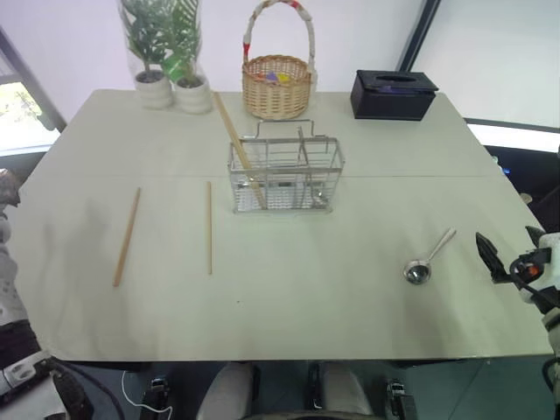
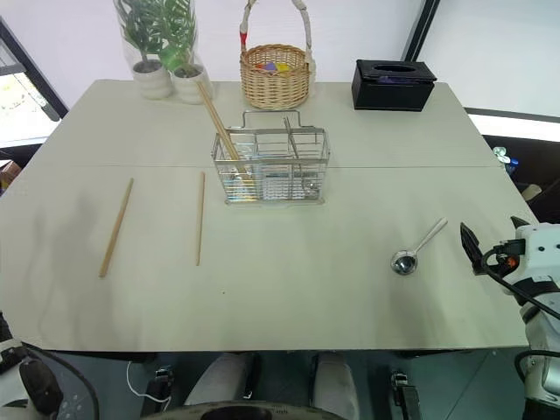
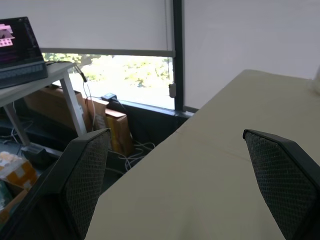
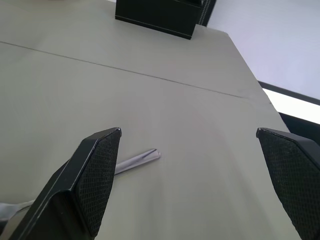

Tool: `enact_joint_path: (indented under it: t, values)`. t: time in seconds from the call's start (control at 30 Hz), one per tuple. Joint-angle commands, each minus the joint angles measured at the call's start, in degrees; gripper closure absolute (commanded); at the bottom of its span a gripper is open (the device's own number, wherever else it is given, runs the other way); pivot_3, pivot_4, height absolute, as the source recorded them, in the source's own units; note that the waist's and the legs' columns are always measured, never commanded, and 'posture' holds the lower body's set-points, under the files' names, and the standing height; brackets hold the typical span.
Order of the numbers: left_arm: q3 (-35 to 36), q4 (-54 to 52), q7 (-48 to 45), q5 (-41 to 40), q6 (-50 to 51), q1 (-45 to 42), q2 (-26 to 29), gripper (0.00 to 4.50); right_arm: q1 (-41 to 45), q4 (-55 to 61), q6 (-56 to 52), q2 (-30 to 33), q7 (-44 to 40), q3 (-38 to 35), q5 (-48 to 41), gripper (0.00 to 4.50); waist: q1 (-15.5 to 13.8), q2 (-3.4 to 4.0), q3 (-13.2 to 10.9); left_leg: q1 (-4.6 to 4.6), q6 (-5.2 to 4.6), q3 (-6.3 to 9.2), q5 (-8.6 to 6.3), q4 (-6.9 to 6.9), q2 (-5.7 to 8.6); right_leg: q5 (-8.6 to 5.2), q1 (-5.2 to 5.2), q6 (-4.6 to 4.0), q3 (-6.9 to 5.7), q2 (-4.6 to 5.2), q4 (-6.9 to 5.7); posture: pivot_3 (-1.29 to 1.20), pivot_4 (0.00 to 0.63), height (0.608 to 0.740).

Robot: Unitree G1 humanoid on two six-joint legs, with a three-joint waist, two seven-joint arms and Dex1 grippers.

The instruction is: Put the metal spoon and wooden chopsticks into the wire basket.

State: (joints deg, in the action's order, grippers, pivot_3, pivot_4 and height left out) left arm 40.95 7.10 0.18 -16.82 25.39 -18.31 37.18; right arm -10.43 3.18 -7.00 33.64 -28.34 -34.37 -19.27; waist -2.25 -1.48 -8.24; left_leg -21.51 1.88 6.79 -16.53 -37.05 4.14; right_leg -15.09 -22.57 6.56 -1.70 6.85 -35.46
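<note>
metal spoon (image 2: 413, 251) flat on tabletop (image 2: 350, 297), right of wire basket (image 2: 271, 166); two wooden chopsticks (image 2: 199, 217) lie left, one leans inside | right hand (image 2: 475, 249) open beside spoon; left hand (image 3: 185, 185) open, empty | risk: thin handle slips from the fingers

A wide pale table (image 1: 367, 297) with a seam across it stands before a white wall (image 1: 79, 44) and a dark post (image 1: 418, 35). Beyond the table's left edge, daylight comes through a window (image 3: 125, 75) under a white blind (image 3: 85, 22). A side desk (image 3: 55, 75) with a laptop (image 3: 17, 47) stands there, cardboard boxes (image 3: 107, 125) and cables beneath.
</note>
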Motion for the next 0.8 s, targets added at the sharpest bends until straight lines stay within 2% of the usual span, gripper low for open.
enact_joint_path:
  t: [0.03, 0.67, 0.8]
  values:
    - [-1.1, -0.3, -1.1, 0.5, -1.8, -1.5, 1.9, 0.04, -0.3, 2.3, 1.4, -0.2, 0.7, -1.4, -0.3, 0.0, 0.0, 0.01, 0.0, 0.0, 0.0, -0.01, 0.0, 0.0, 0.0, 0.0, 0.0, -0.01, 0.0, 0.0, 0.0, 0.0, 0.15, 0.663]
    - [-3.1, 0.1, -3.0, 0.5, -2.1, -3.6, 2.2, 0.04, 1.9, 2.0, 2.3, 1.3, 2.0, -1.1, 0.6, 0.0, 0.0, 0.01, 0.0, 0.02, -0.01, -0.01, 0.01, -0.02, -0.01, 0.01, 0.01, 0.0, -0.01, -0.02, -0.03, 0.0, 0.15, 0.663]
    - [-4.4, -1.0, -4.8, -0.5, -1.6, -5.0, 2.7, 0.04, 3.3, 1.8, 2.0, 3.4, 0.7, -0.6, 0.9, 0.0, 0.0, 0.02, 0.0, 0.01, -0.01, -0.01, 0.01, -0.03, 0.0, 0.02, 0.01, 0.02, -0.01, -0.02, -0.03, 0.0, 0.15, 0.663]
